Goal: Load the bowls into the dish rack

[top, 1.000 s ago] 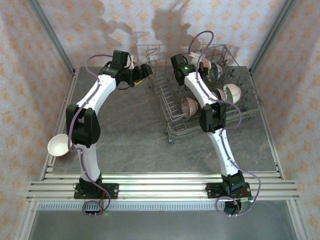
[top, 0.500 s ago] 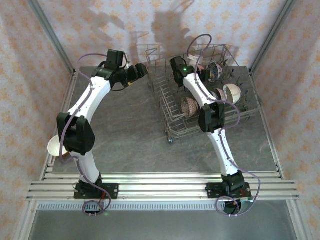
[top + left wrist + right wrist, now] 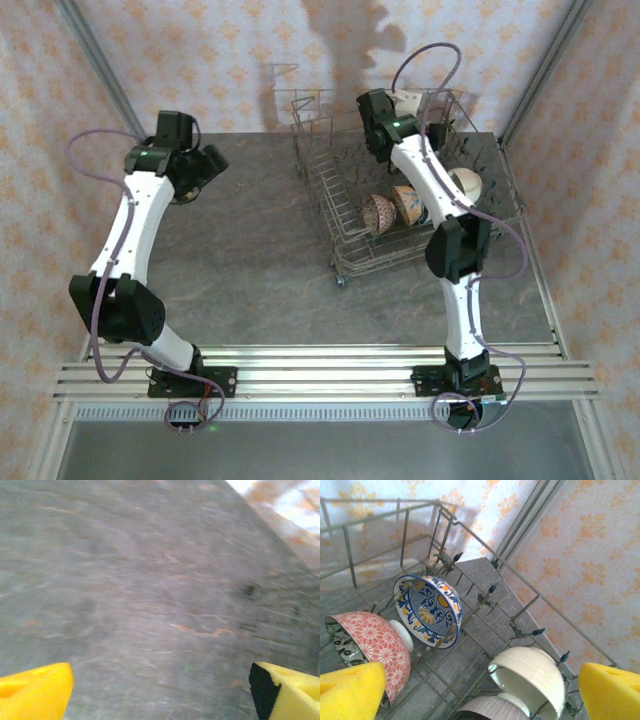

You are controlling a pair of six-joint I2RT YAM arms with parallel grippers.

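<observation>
I read the right gripper [image 3: 480,690] as open: yellow pads wide apart, nothing between them, above the far end of the silvery wire dish rack [image 3: 380,501]. Among the rack's tines I see a blue-and-yellow patterned ceramic bowl [image 3: 427,607], a pink floral bowl [image 3: 370,645] just beside it, and a plain cream bowl [image 3: 530,677]. The left gripper [image 3: 160,690] is also spread and empty, over the grey tabletop [image 3: 150,580], well apart from the rack.

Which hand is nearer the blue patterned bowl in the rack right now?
Right. The right hand hangs open just above the blue patterned bowl inside the dish rack; the left hand is over bare table, well left of the rack.
</observation>
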